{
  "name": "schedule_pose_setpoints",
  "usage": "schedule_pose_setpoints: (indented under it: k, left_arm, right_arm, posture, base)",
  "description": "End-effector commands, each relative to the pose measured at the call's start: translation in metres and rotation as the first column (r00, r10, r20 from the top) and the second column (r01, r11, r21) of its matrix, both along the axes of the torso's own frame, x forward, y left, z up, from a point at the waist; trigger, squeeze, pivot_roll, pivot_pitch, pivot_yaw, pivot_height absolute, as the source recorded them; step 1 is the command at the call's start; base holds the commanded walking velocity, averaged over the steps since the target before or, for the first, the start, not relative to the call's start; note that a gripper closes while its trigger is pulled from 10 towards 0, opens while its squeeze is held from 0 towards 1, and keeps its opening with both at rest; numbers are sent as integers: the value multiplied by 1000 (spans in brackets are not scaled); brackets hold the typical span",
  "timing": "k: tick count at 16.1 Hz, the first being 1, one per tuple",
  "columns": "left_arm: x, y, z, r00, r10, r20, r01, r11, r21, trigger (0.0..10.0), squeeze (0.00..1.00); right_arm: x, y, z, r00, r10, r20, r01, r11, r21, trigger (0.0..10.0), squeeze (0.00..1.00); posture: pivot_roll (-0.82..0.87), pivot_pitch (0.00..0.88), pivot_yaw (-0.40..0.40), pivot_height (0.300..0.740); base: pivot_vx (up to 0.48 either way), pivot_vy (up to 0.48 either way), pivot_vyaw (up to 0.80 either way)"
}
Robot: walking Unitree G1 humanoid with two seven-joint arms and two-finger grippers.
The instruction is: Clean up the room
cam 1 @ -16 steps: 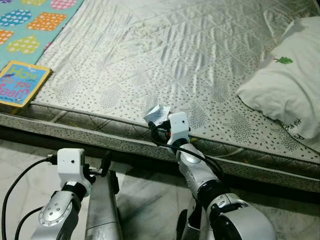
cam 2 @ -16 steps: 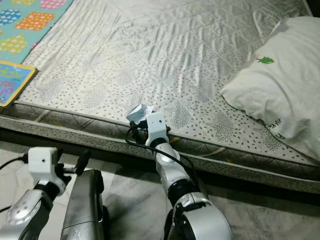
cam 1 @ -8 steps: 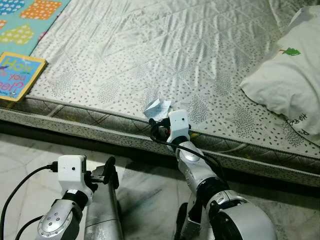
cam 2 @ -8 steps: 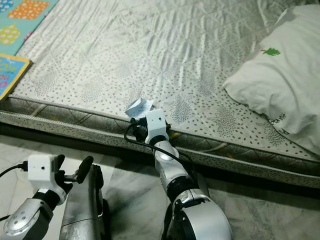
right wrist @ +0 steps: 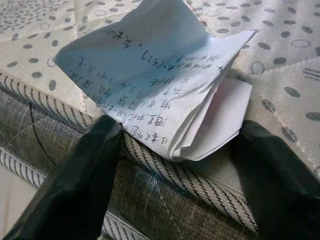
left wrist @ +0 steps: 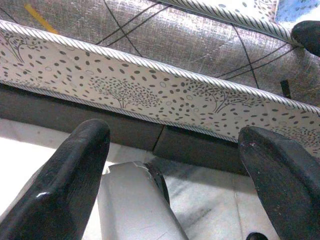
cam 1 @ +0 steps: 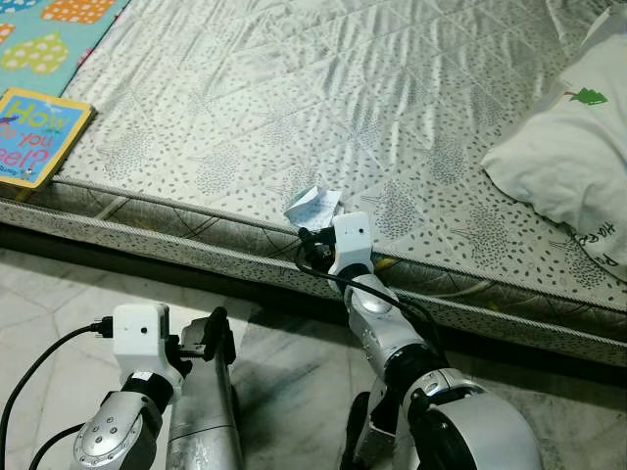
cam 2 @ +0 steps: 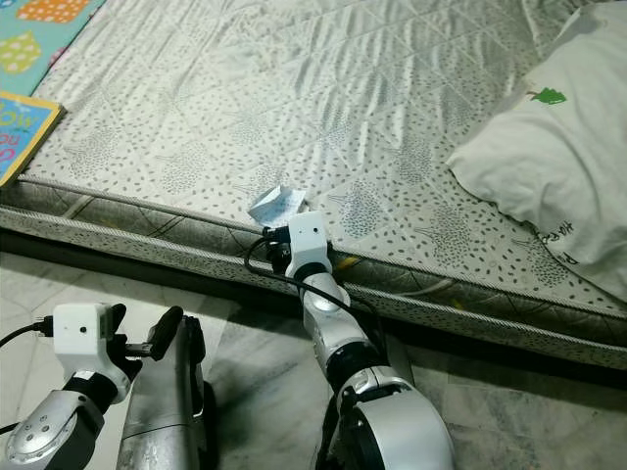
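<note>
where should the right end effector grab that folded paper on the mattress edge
Grip the folded paper at its near folded corner, which overhangs the mattress piping, approaching from the floor side. That corner lifts off the fabric, so one finger could slip beneath. The right end effector is open and faces it.

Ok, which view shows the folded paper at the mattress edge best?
The right wrist view: the paper sits close up between the open fingers of the right gripper, its handwriting and folds clear. Both eye views show it as a small white scrap on the mattress edge, just beyond that gripper.
</note>
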State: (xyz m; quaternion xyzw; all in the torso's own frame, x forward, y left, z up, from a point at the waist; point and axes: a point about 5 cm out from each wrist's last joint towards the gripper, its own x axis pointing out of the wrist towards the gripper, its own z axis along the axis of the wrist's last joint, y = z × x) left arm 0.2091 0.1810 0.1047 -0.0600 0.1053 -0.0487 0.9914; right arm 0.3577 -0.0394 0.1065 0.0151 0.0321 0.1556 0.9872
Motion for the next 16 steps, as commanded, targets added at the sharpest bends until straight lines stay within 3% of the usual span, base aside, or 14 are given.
schedule_pose_setpoints:
  k: [1,2,4,5,6,16]
  left_arm:
    - [-4,1,-4,999,13,-30,-14,1000,-8,10000,0]
    - [-3,2,-4,999,17,-29,-18,1000,-12,10000,0]
    - [0,3,-4,999,19,-28,-19,1000,-12,10000,0]
    - [1,3,-4,999,18,-27,-18,1000,-12,10000,0]
    - [2,3,-4,999,17,-27,-18,1000,-11,10000,0]
    - [13,5,-5,1000,20,-16,-20,1000,-10,10000,0]
  right_arm:
    - [-7,26,-2,997,48,-55,-44,997,57,2706,0]
    - [-7,25,-3,997,44,-70,-39,997,73,118,0]
    - [-7,25,-4,996,48,-80,-42,996,83,1490,0]
    - [-7,24,-4,995,50,-86,-42,995,92,353,0]
    - [-6,23,-4,994,47,-95,-37,994,104,0,0]
    - [0,10,-3,993,9,-119,8,991,135,0,0]
  posture:
    - [322,369,-52,531]
    - [323,363,-53,531]
    - [322,357,-51,531]
    - [320,354,-50,531]
    - [318,351,-48,531]
    - [312,322,-47,531]
  base:
    - [0,0,0]
    - [0,0,0]
    - [0,0,0]
    - [0,0,0]
    - [0,0,0]
    - [0,0,0]
